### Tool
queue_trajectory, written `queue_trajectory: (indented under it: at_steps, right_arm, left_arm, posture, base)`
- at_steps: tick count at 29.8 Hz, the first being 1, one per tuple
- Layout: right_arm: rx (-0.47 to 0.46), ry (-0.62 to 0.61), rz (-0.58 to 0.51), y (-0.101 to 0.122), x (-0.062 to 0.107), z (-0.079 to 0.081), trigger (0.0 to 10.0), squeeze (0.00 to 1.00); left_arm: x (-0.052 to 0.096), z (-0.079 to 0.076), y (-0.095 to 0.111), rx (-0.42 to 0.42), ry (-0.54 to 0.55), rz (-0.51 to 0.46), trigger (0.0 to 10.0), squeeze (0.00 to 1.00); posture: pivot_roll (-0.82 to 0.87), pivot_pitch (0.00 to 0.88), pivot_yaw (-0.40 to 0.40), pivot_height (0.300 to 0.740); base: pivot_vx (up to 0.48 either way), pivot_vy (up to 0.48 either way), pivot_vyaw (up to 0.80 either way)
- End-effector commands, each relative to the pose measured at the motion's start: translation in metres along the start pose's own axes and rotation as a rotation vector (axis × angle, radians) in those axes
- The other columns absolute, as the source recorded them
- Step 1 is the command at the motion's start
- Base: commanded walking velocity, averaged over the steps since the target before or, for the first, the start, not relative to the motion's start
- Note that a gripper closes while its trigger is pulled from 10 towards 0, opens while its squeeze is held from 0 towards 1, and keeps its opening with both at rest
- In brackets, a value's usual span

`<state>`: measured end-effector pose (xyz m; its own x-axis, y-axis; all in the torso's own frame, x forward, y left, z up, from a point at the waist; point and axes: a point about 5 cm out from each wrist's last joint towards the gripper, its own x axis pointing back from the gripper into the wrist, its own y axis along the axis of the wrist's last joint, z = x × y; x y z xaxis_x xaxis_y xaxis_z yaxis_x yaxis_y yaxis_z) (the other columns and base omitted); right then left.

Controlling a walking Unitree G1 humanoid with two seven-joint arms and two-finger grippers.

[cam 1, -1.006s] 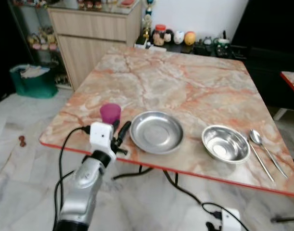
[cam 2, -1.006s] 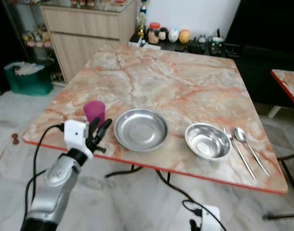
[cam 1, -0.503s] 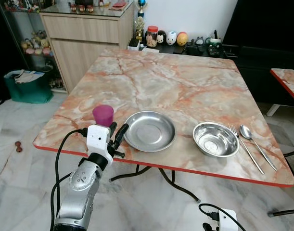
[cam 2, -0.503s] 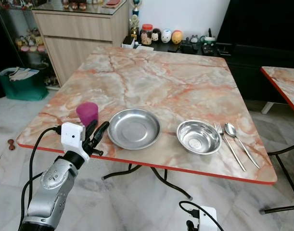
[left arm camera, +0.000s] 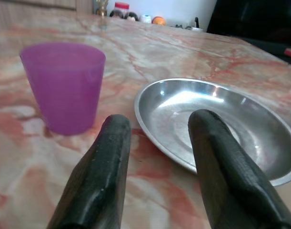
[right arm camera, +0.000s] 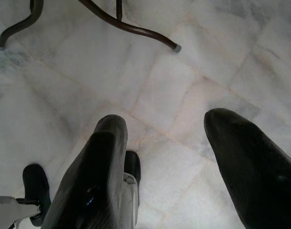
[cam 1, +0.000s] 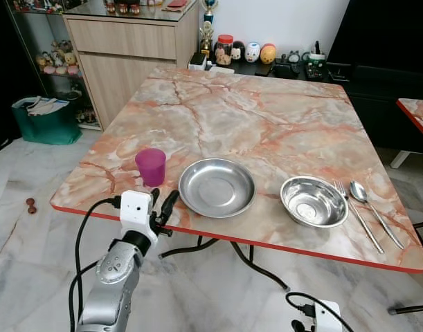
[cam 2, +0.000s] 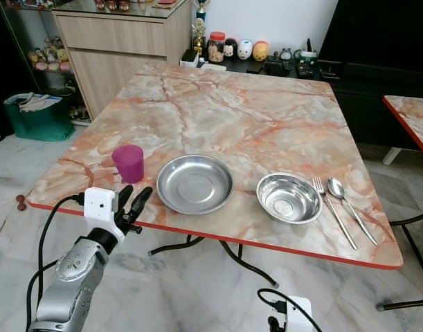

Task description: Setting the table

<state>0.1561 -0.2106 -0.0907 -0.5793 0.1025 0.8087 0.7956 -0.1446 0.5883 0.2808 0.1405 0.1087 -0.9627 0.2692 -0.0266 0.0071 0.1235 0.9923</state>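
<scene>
Holding my left gripper [cam 1: 163, 205] at the near edge of the table [cam 1: 266, 131], I have its two black fingers spread apart with nothing between them. Just ahead of the fingertips and a little to their left stands the cup [cam 1: 151, 167], upright, pink and, as far as I can tell from the head views, empty; it is clear of both fingers [left arm camera: 107, 157], not touching. Ahead and to the right of the gripper lies the plate [cam 1: 217, 187], its rim just beyond the right finger in the wrist view, close beside the cup but apart from it. Further right along the same edge sit the bowl [cam 1: 313, 201], then the fork [cam 1: 356, 216] and the spoon [cam 1: 379, 213] side by side, well apart from my gripper. I judge this row along the near edge to be one place setting laid for whoever sits on my side, which is why the cup stands at the plate's upper left and the cutlery lies parallel at the far end. I keep the fingers wide and raised, well above the cup's base, because that leaves me free either to close on the cup or to draw off without knocking it; a sideways swing here could tip it onto the plate. My right gripper [right arm camera: 164, 157] hangs idle below, fingers parted, pointing at the floor [right arm camera: 150, 71] near a table leg [right arm camera: 131, 28].
</scene>
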Motion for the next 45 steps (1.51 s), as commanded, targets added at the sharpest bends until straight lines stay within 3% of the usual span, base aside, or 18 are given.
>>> queue_trajectory:
  at_steps: [1, 5, 6, 7, 15, 16, 17, 21, 22, 23, 24, 45]
  right_arm:
    - [-0.003, -0.013, -0.004, 0.0007, 0.0002, -0.0029, 10.0, 0.0]
    - [-0.004, -0.015, -0.004, 0.0011, 0.0001, -0.0029, 10.0, 0.0]
    - [-0.004, -0.015, -0.004, 0.0012, 0.0, -0.0029, 10.0, 0.0]
    - [-0.005, -0.016, -0.004, 0.0014, 0.0, -0.0029, 10.0, 0.0]
    - [-0.013, -0.022, -0.007, 0.0018, -0.0001, -0.0029, 10.0, 0.0]
    - [-0.014, -0.023, -0.007, 0.0018, -0.0001, -0.0028, 10.0, 0.0]
    - [-0.015, -0.023, -0.007, 0.0018, -0.0001, -0.0028, 10.0, 0.0]
    - [-0.017, -0.024, -0.006, 0.0017, -0.0001, -0.003, 10.0, 0.0]
    - [-0.017, -0.025, -0.006, 0.0017, -0.0001, -0.003, 10.0, 0.0]
    - [-0.017, -0.025, -0.006, 0.0017, -0.0001, -0.0031, 10.0, 0.0]
    - [-0.018, -0.025, -0.006, 0.0016, -0.0001, -0.0031, 10.0, 0.0]
    - [-0.025, -0.028, -0.001, 0.0013, -0.0001, -0.0038, 10.0, 0.0]
  left_arm:
    - [-0.0047, -0.0001, 0.0074, 0.069, 0.003, -0.013, 10.0, 1.0]
    - [-0.0068, -0.003, 0.0067, 0.102, -0.022, 0.006, 10.0, 1.0]
    - [-0.007, -0.0036, 0.0065, 0.102, -0.027, 0.008, 10.0, 0.27]
    - [-0.0071, -0.0057, 0.0042, 0.1, -0.044, 0.022, 10.0, 0.0]
    - [-0.0087, -0.0056, 0.0014, 0.117, -0.044, 0.052, 10.0, 0.0]
    - [-0.0091, -0.0054, 0.0016, 0.132, -0.043, 0.052, 10.0, 0.07]
    - [-0.0092, -0.0051, 0.0017, 0.142, -0.04, 0.052, 10.0, 1.0]
    - [-0.0094, -0.0044, 0.0026, 0.123, -0.031, 0.051, 10.0, 1.0]
    - [-0.0095, -0.0051, 0.0028, 0.121, -0.035, 0.051, 10.0, 0.45]
    - [-0.0096, -0.0055, 0.0029, 0.12, -0.037, 0.051, 10.0, 0.45]
    - [-0.0098, -0.0059, 0.003, 0.12, -0.039, 0.051, 10.0, 0.0]
    - [-0.0101, -0.0048, 0.0088, 0.06, -0.024, -0.012, 10.0, 0.0]
  posture:
    - [0.14, 0.0, -0.059, 0.74]
    - [0.14, 0.0, -0.061, 0.74]
    - [0.14, 0.0, -0.061, 0.74]
    - [0.14, 0.0, -0.061, 0.74]
    - [0.14, 0.0, -0.058, 0.74]
    - [0.14, 0.0, -0.058, 0.74]
    - [0.14, 0.0, -0.059, 0.74]
    - [0.14, 0.0, -0.059, 0.74]
    - [0.14, 0.0, -0.059, 0.74]
    - [0.14, 0.0, -0.059, 0.74]
    - [0.14, 0.0, -0.059, 0.74]
    - [0.14, 0.0, -0.062, 0.74]
  base:
    - [0.0, 0.0, 0.0]
    - [0.0, 0.0, 0.0]
    - [0.0, 0.0, 0.0]
    - [0.0, 0.0, 0.0]
    - [0.0, 0.0, 0.0]
    - [0.0, 0.0, 0.0]
    - [0.0, 0.0, 0.0]
    - [0.0, 0.0, 0.0]
    - [0.0, 0.0, 0.0]
    - [0.0, 0.0, 0.0]
    - [0.0, 0.0, 0.0]
    - [0.0, 0.0, -0.11]
